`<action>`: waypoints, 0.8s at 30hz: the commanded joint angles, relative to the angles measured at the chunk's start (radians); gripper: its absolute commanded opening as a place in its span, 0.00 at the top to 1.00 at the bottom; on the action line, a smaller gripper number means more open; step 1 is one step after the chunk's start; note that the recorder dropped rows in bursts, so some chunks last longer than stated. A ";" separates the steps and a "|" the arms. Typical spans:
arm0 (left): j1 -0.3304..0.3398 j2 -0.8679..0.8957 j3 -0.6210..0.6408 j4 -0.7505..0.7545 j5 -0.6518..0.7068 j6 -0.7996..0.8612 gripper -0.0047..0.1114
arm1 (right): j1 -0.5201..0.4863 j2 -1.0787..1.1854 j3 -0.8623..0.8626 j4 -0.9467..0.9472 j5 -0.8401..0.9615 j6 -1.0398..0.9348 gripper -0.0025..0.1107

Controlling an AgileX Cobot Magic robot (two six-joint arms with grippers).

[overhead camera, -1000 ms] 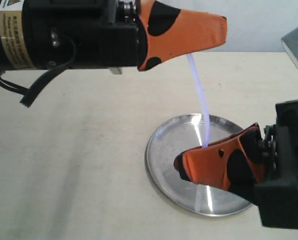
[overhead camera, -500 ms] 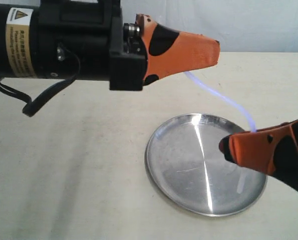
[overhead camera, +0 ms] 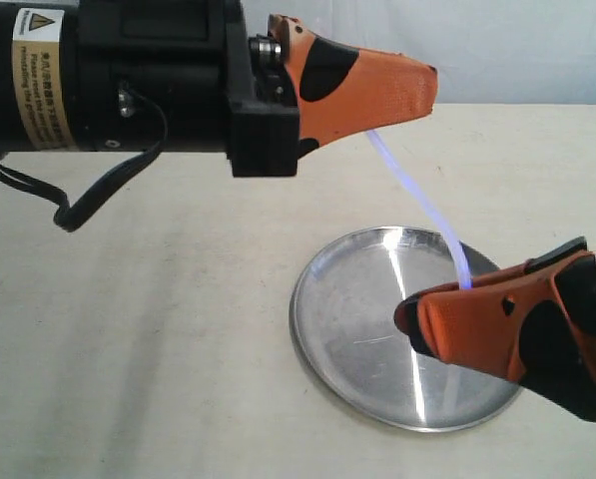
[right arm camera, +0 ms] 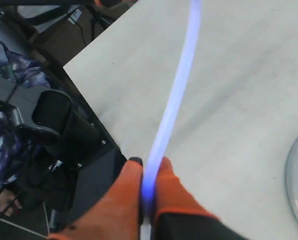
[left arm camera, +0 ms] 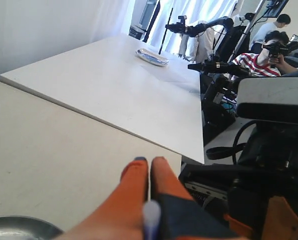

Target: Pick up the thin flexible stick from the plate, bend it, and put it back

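nearest, the right gripper (overhead camera: 405, 317) hangs high over the plate (overhead camera: 322, 329), its orange-and-black fingers pressed together on the lower end of the thin flexible stick (overhead camera: 422, 205). its tips sit above the plate's right half as the exterior view shows it, well clear of the metal. in the right wrist view the two fingertips (right arm camera: 131, 175) pinch the pale lilac rod with no gap at either side, and a slice of the plate's rim shows just beside them

the plate itself lies flat on the pale table (overhead camera: 148, 329), round, shiny and silver, with a bright glare streak (overhead camera: 397, 274) running across it and under the right gripper

the stick is off the plate altogether. it rises from the right gripper in a gentle bow, passing over the plate's far rim, up to the left gripper (overhead camera: 429, 88), which hangs well above the plate on the end of the big black left arm (overhead camera: 128, 80). that gripper is also clamped on the stick: in the left wrist view its orange tips (left arm camera: 136, 172) meet with only a hairline between them, and the blurred pale end of the stick pokes out between the fingers nearer the camera

farther off from the plate, the left wrist view shows a second table (left arm camera: 114, 95) carrying a small shallow dish (left arm camera: 152, 56), and beyond it a person (left arm camera: 261, 57) in a striped shirt. in the exterior view a pale wall (overhead camera: 527, 50) stands behind the table
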 commanded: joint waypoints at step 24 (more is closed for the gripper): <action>-0.006 -0.005 0.003 -0.062 0.019 0.006 0.96 | -0.004 0.011 -0.007 -0.243 0.040 0.070 0.78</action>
